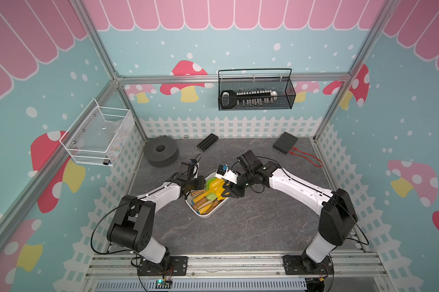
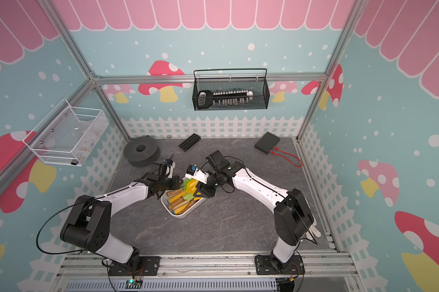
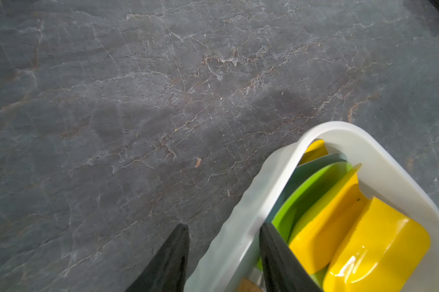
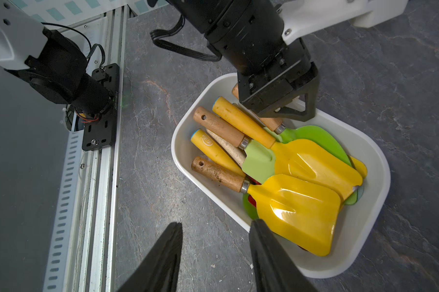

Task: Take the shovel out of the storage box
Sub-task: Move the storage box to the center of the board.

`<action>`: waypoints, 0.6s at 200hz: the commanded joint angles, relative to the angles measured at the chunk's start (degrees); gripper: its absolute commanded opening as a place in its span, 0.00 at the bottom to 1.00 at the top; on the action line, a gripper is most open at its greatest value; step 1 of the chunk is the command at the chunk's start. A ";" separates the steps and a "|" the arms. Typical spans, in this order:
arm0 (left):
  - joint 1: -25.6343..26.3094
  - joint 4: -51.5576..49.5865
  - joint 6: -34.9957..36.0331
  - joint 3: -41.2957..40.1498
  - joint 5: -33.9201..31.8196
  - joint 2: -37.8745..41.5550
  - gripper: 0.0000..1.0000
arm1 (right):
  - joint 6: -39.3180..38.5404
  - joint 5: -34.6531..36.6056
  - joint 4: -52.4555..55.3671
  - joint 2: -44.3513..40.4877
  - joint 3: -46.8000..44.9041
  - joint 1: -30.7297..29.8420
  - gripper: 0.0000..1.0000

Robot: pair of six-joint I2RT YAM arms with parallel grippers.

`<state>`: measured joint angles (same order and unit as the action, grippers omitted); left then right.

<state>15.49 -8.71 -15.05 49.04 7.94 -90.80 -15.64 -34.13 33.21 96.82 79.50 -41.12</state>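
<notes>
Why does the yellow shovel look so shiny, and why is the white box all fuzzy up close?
Right wrist view: light bounces off the glossy yellow shovel, leaving white glare patches. Left wrist view: the storage box rim is too close to the lens, so it blurs. Both top views: evenly lit and sharp.

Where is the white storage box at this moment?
In both top views the storage box lies on the grey table, a little to the robot's left of centre, between the left gripper and the right gripper.

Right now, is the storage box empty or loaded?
Loaded. The storage box holds a pile of shovels, yellow and green blades overlapping, all lying inside it.
</notes>
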 commanded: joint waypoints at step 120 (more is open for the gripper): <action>-3.00 1.23 -15.29 -3.36 -9.26 1.76 0.06 | 30.05 8.12 -0.87 11.20 13.33 -1.56 0.45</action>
<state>13.91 -6.96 -24.60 48.51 4.34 -90.48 6.17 -30.44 31.38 104.79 88.99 -41.39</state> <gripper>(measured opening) 0.092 0.451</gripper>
